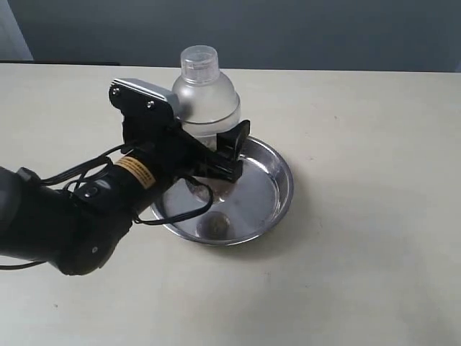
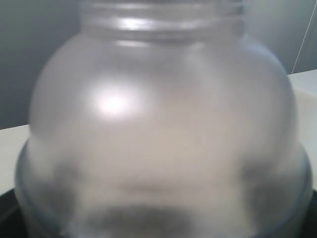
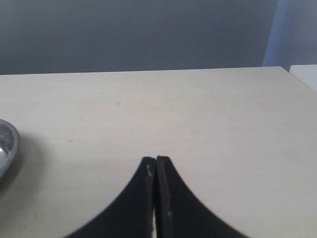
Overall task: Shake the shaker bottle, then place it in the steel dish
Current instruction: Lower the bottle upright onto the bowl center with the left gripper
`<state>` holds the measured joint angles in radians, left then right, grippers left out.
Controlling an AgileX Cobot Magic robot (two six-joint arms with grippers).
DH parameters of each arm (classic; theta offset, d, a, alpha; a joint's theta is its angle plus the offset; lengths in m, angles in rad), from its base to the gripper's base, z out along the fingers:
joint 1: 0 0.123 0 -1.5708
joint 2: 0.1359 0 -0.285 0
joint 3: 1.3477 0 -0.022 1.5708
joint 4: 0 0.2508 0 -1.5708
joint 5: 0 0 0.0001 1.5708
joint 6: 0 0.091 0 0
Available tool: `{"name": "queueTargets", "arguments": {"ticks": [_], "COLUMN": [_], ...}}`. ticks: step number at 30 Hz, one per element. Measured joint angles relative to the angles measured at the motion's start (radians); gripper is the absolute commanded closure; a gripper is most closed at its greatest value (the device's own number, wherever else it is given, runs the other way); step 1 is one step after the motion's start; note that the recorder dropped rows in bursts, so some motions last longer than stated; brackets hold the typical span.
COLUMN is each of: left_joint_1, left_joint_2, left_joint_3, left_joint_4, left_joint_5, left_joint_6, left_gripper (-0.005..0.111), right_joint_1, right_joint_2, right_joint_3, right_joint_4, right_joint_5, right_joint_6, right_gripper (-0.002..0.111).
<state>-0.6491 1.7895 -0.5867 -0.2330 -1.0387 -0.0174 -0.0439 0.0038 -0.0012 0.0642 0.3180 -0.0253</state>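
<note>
The frosted shaker bottle [image 1: 207, 97] stands upright over the back left part of the steel dish [image 1: 268, 182]. Its clear cap and domed shoulder rise above my left gripper [image 1: 212, 153], which is shut around its lower body. I cannot tell whether its base rests on the dish floor, because the gripper hides it. In the left wrist view the shaker bottle [image 2: 158, 129] fills nearly the whole picture, blurred, and hides the fingers. My right gripper [image 3: 156, 161] is shut on nothing, high over bare table, with the steel dish's rim [image 3: 6, 144] off to one side. It does not appear in the exterior view.
The left arm and its black cables [image 1: 86, 180] cover the table left of the dish. A small dark spot [image 1: 215, 225] shows on the dish floor near its front. A grey wall [image 1: 324, 32] stands behind the table's far edge.
</note>
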Motion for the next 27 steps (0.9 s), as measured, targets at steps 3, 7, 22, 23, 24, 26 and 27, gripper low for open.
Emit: {"name": "queueTargets", "arguments": {"ticks": [3, 7, 22, 23, 24, 26, 27], "left_joint_1": [0.000, 0.000, 0.000, 0.000, 0.000, 0.000, 0.003], "left_joint_2": [0.024, 0.060, 0.220, 0.220, 0.220, 0.220, 0.220], "left_joint_3": [0.000, 0.000, -0.075, -0.075, -0.077, -0.077, -0.077], "left_joint_4": [-0.027, -0.055, -0.047, -0.047, -0.047, -0.047, -0.041], "left_joint_5": [-0.014, -0.039, -0.123, -0.123, -0.123, -0.123, -0.123], "left_joint_6": [0.000, 0.000, 0.000, 0.000, 0.000, 0.000, 0.000], "left_gripper": [0.107, 0.107, 0.107, 0.106, 0.101, 0.076, 0.060], "right_joint_1": [0.000, 0.000, 0.000, 0.000, 0.000, 0.000, 0.000], "right_joint_2": [0.000, 0.000, 0.000, 0.000, 0.000, 0.000, 0.000], "right_joint_3": [0.000, 0.000, 0.000, 0.000, 0.000, 0.000, 0.000], "right_joint_4": [0.000, 0.000, 0.000, 0.000, 0.000, 0.000, 0.000], "right_joint_5": [0.000, 0.000, 0.000, 0.000, 0.000, 0.000, 0.000], "right_joint_6": [0.000, 0.000, 0.000, 0.000, 0.000, 0.000, 0.000], "right_gripper": [0.109, 0.109, 0.109, 0.109, 0.109, 0.109, 0.109]}}
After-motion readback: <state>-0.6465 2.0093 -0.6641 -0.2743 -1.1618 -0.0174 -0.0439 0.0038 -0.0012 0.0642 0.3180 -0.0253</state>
